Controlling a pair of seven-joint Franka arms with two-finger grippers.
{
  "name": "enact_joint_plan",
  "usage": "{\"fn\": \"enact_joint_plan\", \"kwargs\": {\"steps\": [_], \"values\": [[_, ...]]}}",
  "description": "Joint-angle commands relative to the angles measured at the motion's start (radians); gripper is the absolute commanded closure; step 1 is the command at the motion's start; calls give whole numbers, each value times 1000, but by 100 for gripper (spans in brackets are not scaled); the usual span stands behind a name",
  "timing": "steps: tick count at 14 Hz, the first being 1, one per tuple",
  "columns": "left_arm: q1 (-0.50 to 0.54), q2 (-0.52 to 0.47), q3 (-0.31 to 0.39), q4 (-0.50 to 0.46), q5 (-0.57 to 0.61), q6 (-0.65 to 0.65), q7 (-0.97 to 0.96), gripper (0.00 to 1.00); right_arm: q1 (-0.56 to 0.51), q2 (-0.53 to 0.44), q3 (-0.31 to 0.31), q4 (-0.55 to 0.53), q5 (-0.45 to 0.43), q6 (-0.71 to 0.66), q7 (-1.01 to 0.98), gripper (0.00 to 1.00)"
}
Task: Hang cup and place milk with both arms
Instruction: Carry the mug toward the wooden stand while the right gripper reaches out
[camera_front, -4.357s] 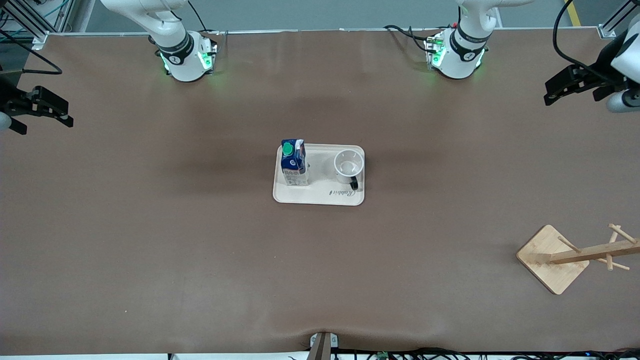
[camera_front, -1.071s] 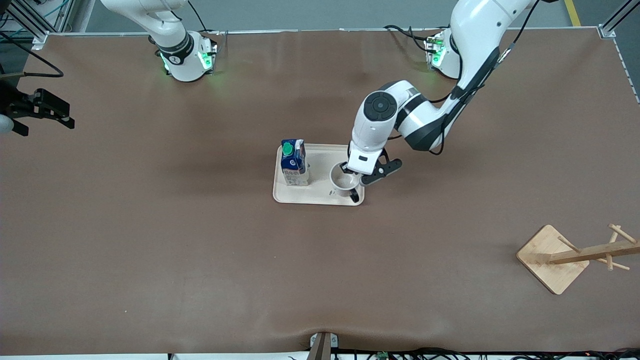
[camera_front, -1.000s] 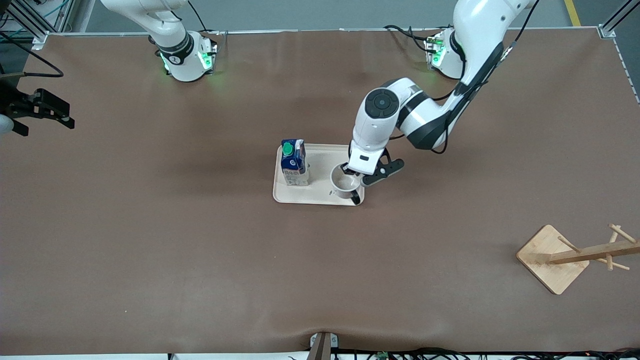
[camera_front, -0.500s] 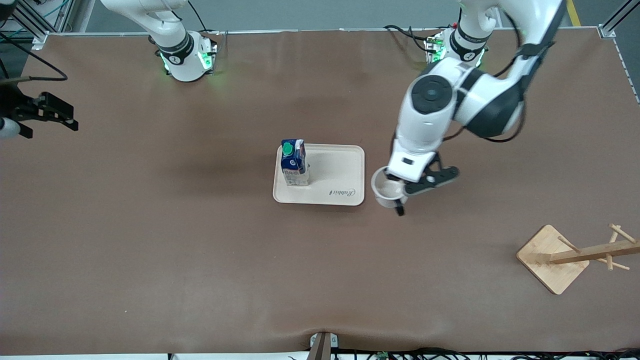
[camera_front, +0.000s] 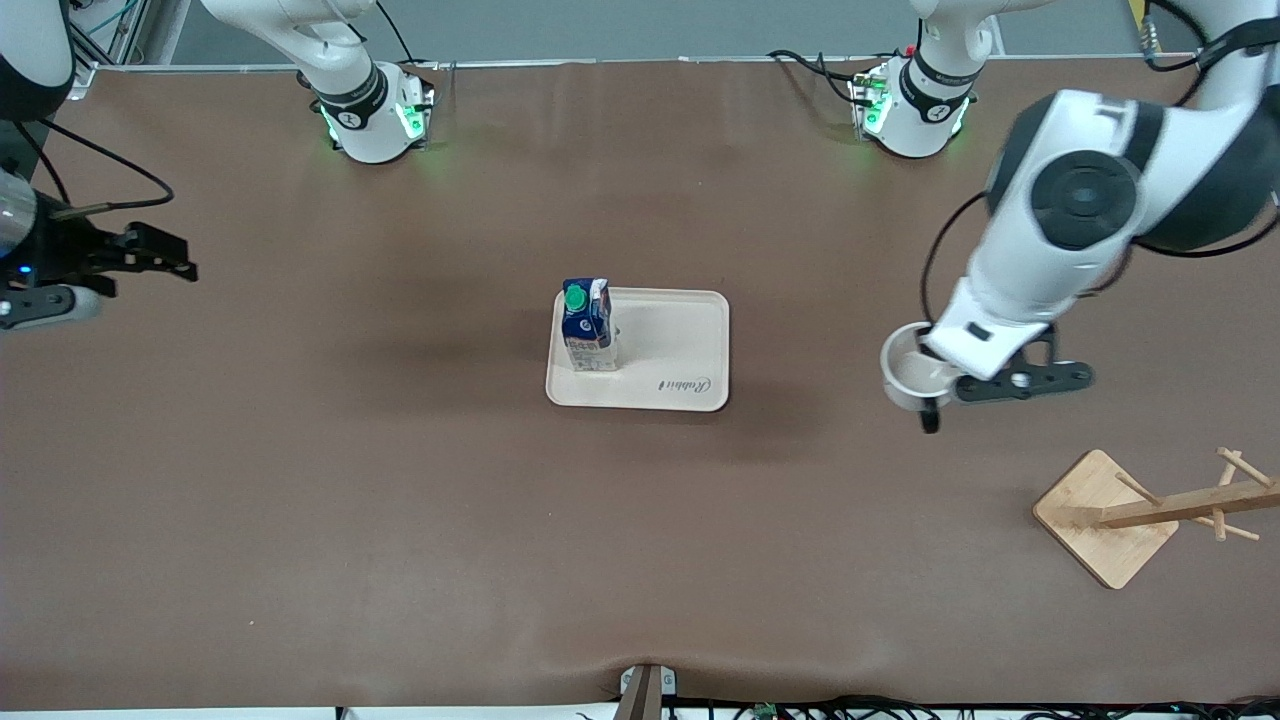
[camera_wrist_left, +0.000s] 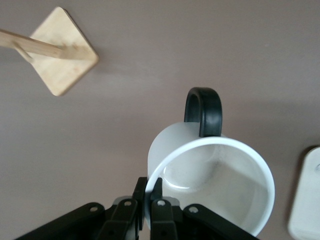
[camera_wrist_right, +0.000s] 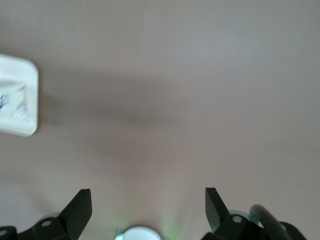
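My left gripper (camera_front: 932, 368) is shut on the rim of the white cup (camera_front: 908, 372), whose black handle (camera_front: 930, 418) points down toward the front camera. It holds the cup in the air over bare table between the tray (camera_front: 690, 345) and the wooden rack (camera_front: 1150, 512). In the left wrist view the fingers (camera_wrist_left: 140, 193) pinch the cup's wall (camera_wrist_left: 200, 165). The milk carton (camera_front: 587, 325) stands upright on the tray, at its end toward the right arm. My right gripper (camera_front: 150, 255) is open and empty over the right arm's end of the table; its open jaws (camera_wrist_right: 148, 205) show in the right wrist view.
The wooden cup rack's square base (camera_front: 1095, 510) stands near the front camera at the left arm's end of the table, with pegs (camera_front: 1235, 465) on its post; it also shows in the left wrist view (camera_wrist_left: 62, 50). The cream tray sits mid-table.
My left gripper reached in, took the cup off the tray and carried it up and toward the left arm's end, nearer the rack. My right gripper has drifted slightly inward.
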Motion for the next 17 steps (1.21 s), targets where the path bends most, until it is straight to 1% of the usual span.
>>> {"fn": "enact_joint_plan", "kwargs": {"steps": [1, 2, 3, 6, 8, 10, 12, 13, 15, 17], "values": [[80, -5, -4, 47, -5, -40, 172, 100, -20, 54, 4, 14, 50, -82, 12, 0], [111, -5, -4, 51, -3, -40, 234, 100, -29, 59, 4, 16, 53, -79, 12, 0], [144, -5, -2, 54, 1, -40, 292, 100, -28, 59, 4, 22, 79, -78, 12, 0], [206, 0, -2, 93, -3, -40, 418, 100, -34, 62, 4, 14, 205, -41, 3, 0], [241, 10, -2, 123, -14, -31, 469, 100, -28, 65, 3, 17, 194, -39, 11, 0], [267, 24, -2, 132, -57, -5, 509, 100, -34, 74, 3, 19, 199, -35, 12, 0], [307, 30, -2, 140, -79, 10, 575, 100, -17, 82, 4, 13, 200, 0, 46, 0], [318, 35, -1, 152, -80, 10, 605, 100, 1, 106, 10, 5, 205, 19, 75, 0], [355, 43, -2, 163, -80, 13, 676, 100, 108, 140, 9, -7, 205, 126, 148, 0], [387, 43, -1, 166, -88, 26, 720, 100, 208, 160, 10, -54, 207, 209, 300, 0]]}}
